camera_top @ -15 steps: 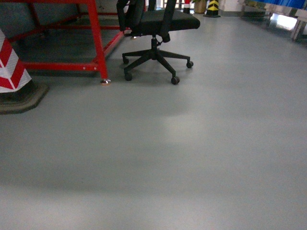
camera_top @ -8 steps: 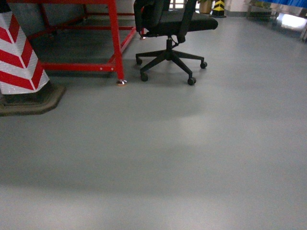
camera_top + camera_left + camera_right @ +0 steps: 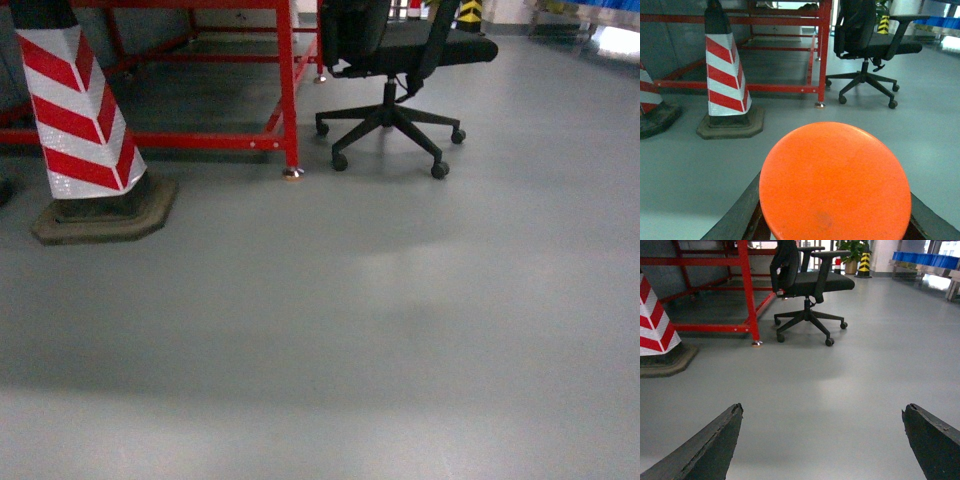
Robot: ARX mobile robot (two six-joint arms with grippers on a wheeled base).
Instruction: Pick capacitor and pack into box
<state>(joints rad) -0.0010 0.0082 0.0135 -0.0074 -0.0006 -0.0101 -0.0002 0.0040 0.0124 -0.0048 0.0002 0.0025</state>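
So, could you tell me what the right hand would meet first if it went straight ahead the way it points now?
Nothing lies close before the open right hand: only bare grey floor. Farther along, roughly in line, stands the black office chair, though depth is hard to judge.

Dark, seemingly rubbery, wedge-shaped right gripper [image 3: 822, 440] fingers [image 3: 705, 447]
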